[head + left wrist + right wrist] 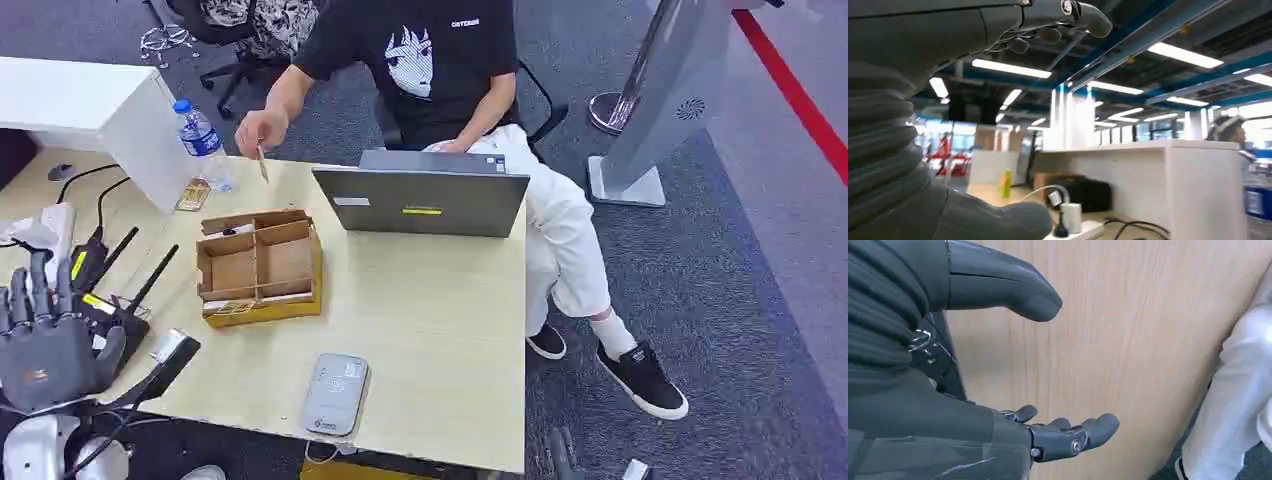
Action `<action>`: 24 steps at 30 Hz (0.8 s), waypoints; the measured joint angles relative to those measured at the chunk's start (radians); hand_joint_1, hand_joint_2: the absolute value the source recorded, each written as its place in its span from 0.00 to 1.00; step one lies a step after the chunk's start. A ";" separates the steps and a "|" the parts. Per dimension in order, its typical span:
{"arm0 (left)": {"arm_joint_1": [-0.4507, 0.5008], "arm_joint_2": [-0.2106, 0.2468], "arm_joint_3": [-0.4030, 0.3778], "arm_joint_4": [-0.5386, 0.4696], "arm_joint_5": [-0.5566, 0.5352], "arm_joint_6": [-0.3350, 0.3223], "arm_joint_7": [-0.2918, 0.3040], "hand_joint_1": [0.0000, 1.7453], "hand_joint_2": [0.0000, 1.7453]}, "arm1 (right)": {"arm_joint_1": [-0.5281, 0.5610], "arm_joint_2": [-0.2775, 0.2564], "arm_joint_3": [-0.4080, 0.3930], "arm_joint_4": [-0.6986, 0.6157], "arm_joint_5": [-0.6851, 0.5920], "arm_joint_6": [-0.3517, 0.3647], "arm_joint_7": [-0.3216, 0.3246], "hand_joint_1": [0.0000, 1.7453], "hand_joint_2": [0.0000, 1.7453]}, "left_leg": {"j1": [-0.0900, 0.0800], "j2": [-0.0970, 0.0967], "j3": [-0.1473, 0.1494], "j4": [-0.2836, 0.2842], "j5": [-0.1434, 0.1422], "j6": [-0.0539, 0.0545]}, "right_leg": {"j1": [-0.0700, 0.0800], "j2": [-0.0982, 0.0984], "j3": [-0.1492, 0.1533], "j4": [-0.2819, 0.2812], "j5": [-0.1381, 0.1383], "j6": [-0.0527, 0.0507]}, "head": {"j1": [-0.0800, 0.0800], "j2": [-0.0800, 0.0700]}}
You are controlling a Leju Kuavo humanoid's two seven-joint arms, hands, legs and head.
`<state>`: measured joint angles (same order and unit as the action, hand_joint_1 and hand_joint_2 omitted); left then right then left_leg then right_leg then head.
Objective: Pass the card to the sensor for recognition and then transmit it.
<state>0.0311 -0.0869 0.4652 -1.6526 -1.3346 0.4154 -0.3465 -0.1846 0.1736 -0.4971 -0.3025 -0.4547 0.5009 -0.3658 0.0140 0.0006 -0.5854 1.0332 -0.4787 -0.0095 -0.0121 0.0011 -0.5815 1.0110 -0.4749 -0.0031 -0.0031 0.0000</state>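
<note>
- One card (262, 163): a thin, pale tan strip, seen nearly edge-on, so its face cannot be read. A person's hand (260, 130) holds it at the far side of the table (440, 330), just above the tabletop, between the water bottle (205, 143) and the laptop (425, 198).
- One sensor (335, 393): a flat grey box with rounded corners, lying near the table's front edge, well apart from the card.
- One cardboard tray (260, 266) with several compartments stands between the card and the sensor; something pale lies in its far compartments, possibly more cards, but the view is too coarse to say.
- One bottle, clear with a blue cap, upright beside a white box-shaped block (100, 110).
- One laptop, open, its lid facing the robot; the person sits behind it.
- Left hand (45, 335): raised at the table's left edge, fingers spread and upright, holding nothing.
- Right hand (1013, 390): in its wrist view it hangs over bare wood, thumb and fingers apart, nothing between them.
</note>
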 joint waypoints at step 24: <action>-0.053 0.156 -0.292 0.113 -0.077 0.033 0.096 0.00 1.00 | -0.018 0.008 0.014 0.005 0.005 -0.011 0.006 0.00 1.00 | 0.000 0.000 -0.001 0.000 0.000 0.000 | 0.000 0.000 0.000 0.000 0.000 0.000 | 0.000 0.000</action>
<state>-0.0222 0.0694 0.1736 -1.5400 -1.4118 0.4479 -0.2506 -0.2026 0.1812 -0.4833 -0.2976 -0.4498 0.4898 -0.3601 0.0138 0.0010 -0.5863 1.0333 -0.4790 -0.0092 -0.0121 0.0016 -0.5818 1.0108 -0.4750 -0.0027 -0.0031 0.0000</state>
